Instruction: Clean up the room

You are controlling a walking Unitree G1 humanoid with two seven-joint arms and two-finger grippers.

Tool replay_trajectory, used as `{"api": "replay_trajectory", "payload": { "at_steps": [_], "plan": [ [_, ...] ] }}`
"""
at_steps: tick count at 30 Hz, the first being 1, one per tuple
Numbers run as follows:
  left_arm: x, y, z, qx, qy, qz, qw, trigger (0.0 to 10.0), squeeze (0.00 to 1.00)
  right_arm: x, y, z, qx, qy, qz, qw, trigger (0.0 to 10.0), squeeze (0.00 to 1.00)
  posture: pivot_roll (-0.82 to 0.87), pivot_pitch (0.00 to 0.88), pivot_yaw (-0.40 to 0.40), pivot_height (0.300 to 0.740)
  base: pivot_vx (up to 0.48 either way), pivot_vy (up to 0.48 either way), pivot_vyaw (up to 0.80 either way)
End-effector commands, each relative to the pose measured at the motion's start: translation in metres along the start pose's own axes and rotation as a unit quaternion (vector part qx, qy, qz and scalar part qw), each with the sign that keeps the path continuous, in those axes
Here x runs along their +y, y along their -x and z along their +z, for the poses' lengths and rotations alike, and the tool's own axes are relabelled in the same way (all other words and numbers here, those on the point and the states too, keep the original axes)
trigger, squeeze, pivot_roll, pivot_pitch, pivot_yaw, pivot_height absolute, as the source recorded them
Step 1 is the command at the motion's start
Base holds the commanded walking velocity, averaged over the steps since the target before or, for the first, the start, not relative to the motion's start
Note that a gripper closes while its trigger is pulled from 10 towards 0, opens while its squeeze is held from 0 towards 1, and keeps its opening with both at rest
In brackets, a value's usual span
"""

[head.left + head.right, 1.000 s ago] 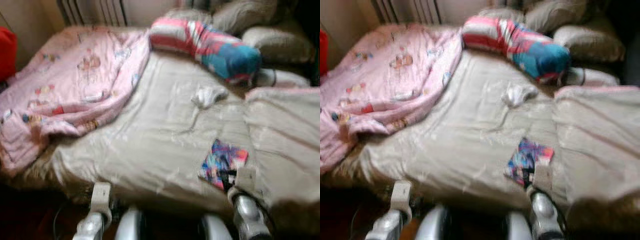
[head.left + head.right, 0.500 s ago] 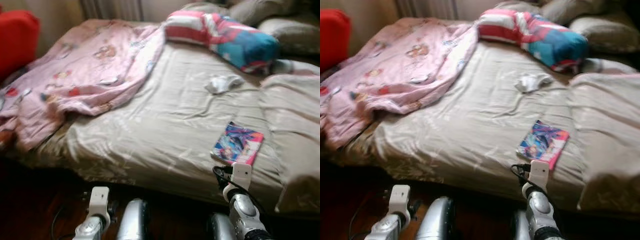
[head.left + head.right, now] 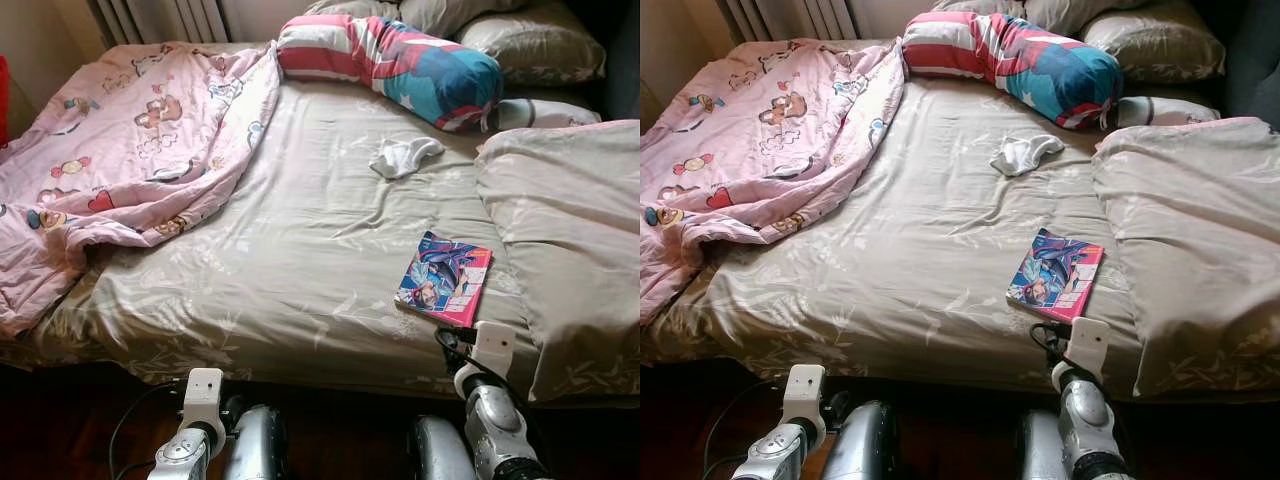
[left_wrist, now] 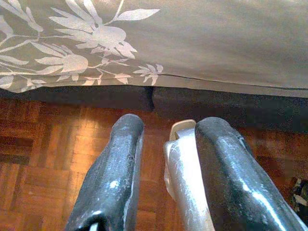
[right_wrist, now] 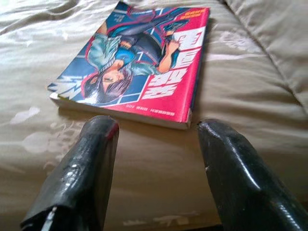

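A comic book (image 3: 445, 278) with a pink and blue cover lies flat on the beige bed sheet (image 3: 300, 250), near the front edge. My right gripper (image 5: 158, 129) hovers low over the sheet just short of the book (image 5: 139, 62), open, with nothing between its fingers. My right arm (image 3: 492, 400) reaches up at the bed's front edge. A crumpled white sock (image 3: 404, 156) rests further back on the sheet. The left gripper (image 4: 172, 126) hangs low by the bed's side over the wooden floor, open and holding nothing.
A pink patterned blanket (image 3: 130, 150) is bunched over the bed's left half. A striped red, white and blue bolster (image 3: 400, 65) and beige pillows (image 3: 530, 40) lie at the head. A beige duvet (image 3: 570, 240) covers the right side. Parquet floor (image 4: 48, 159) runs under the bed.
The camera swung and has steadied, so the picture is now sharp. Both arms have sunk a little. Nothing on the bed has moved.
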State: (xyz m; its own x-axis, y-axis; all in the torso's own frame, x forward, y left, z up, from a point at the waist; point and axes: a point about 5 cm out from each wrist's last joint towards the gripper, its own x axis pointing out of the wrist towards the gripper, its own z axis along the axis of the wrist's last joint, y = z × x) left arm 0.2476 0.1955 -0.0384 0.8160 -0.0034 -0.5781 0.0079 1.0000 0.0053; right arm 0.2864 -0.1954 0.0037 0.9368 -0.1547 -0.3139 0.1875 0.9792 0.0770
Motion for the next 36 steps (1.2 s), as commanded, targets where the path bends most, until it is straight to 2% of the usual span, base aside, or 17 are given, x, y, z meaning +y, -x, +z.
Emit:
{"api": "replay_trajectory", "payload": {
  "at_steps": [1,11,16,32,36],
  "plan": [
    [0.0045,0.0018,-0.0037,0.005,0.006,0.007,1.0,10.0,0.0,0.0007,0.0004,0.0,-0.003,-0.003,0.002,1.0,10.0,0.0,-0.04,0.141,0.086,0.599,0.0,0.0,0.0],
    [0.0038,0.0012,-0.0028,0.005,0.006,0.006,1.0,10.0,0.0,0.0034,-0.0003,0.0,0.0,0.0,0.008,1.0,10.0,0.0,-0.04,0.146,0.086,0.599,0.0,0.0,0.0],
    [0.0044,0.0011,-0.002,0.004,0.007,0.007,1.0,10.0,0.0,0.0087,0.0,-0.001,0.002,0.007,0.023,1.0,10.0,0.0,-0.04,0.148,0.084,0.599,0.253,0.0,0.0],
    [0.0048,0.0011,-0.0021,0.005,0.006,0.007,1.0,10.0,0.0,0.0081,-0.0006,0.0,0.002,0.01,0.024,1.0,10.0,0.0,-0.04,0.136,0.082,0.599,0.28,0.0,0.0],
    [0.0052,0.0012,-0.0023,0.005,0.005,0.009,1.0,10.0,0.0,0.0084,0.0001,-0.0025,0.01,0.011,0.026,1.0,10.0,0.0,-0.04,0.135,0.082,0.599,0.0,0.0,0.0]
  ]
}}
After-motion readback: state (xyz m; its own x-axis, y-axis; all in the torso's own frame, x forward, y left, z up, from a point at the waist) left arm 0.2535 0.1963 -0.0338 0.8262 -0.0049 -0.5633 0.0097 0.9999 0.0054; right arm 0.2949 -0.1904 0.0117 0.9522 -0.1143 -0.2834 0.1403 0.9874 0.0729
